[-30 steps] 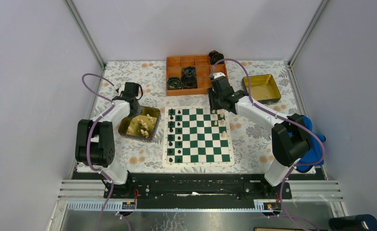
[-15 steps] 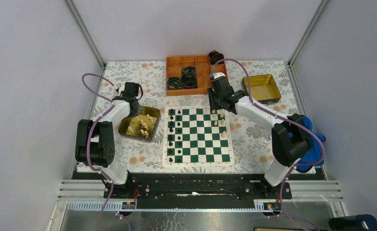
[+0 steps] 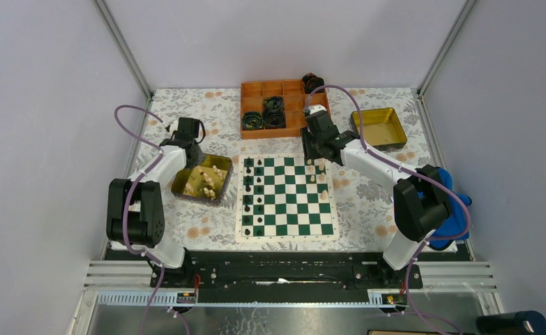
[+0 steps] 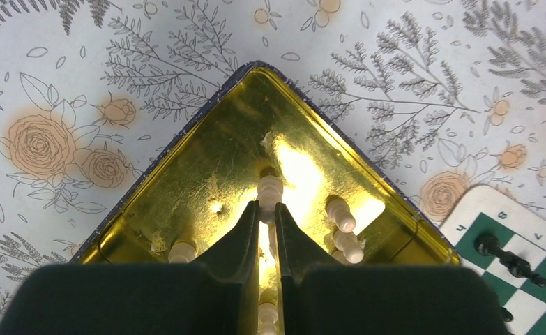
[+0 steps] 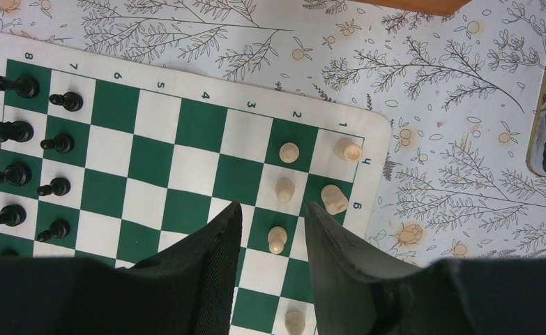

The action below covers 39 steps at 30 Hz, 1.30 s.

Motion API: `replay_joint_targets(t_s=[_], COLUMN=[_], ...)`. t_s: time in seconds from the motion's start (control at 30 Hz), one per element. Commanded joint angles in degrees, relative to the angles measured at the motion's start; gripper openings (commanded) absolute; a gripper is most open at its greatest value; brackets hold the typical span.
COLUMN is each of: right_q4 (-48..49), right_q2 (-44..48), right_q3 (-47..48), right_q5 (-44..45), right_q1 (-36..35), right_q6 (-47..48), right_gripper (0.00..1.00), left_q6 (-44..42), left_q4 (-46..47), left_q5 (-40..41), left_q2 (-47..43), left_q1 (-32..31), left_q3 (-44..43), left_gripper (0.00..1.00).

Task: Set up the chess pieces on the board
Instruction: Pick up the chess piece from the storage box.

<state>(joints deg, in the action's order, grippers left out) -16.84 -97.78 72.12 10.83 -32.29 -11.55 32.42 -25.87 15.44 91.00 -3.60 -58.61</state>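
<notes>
The green-and-white board [image 3: 287,239] lies mid-table. Black chess pieces [image 3: 253,195] stand in two columns on its left side. Several cream ones [image 3: 320,179] stand at its far right corner. More cream pieces [image 3: 207,181] lie in a gold-lined tin [image 3: 217,201]. My left gripper [image 4: 268,209] reaches into that tin [image 4: 207,167] and is shut on a cream piece [image 4: 269,190], whose top pokes out past the fingertips. My right gripper [image 5: 271,208] hangs open above the board [image 5: 155,160], over a cream pawn [image 5: 277,239] it does not touch.
An orange compartment tray [image 3: 256,91] with black coiled rolls [image 3: 273,112] sits behind the board. An empty yellow-lined tin [image 3: 379,128] lies at the back right. A blue object [image 3: 455,202] sits by the right arm. Loose cream pieces [image 4: 341,213] lie beside my left fingers.
My left gripper has closed on a cream piece inside the tin, and the arm shifted slightly. The right arm has not moved.
</notes>
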Motion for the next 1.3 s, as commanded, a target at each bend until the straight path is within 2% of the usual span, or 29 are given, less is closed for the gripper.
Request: replay_joint_targets(t_s=[0.0,0.33,0.67,0.8,1.27], right_q4=[1.3,1.3,0.8,0.8,0.0], right_q2=[2.5,2.9,3.0,3.1,3.1], right_q3=[0.2,0.2,2.1,2.6,3.4], right_q5=[0.0,1.6,5.8,5.8,7.6], right_q1=[0.1,0.2,1.7,5.0,15.9], right_q6=[0.2,0.5,-1.2,-3.1,-6.2], right_gripper=[0.46,0.46,0.45,0.45,0.45], left_q6=[-0.1,-0.7,-5.1,-6.0,-6.4], left_q4=[-0.9,-3.9,-4.3,-5.1,-6.7], left_q5=[1.3,-0.4,-10.3,-11.4,-6.0], left_q2=[-2.6,-7.7,-17.6,-19.4,-16.4], left_q1=[0.0,0.0,-2.4,-7.3,-30.6], left_q3=[-2.6,-5.1,-7.5,-8.3,-12.6], left_gripper=[0.04,0.04,0.03,0.02,0.0])
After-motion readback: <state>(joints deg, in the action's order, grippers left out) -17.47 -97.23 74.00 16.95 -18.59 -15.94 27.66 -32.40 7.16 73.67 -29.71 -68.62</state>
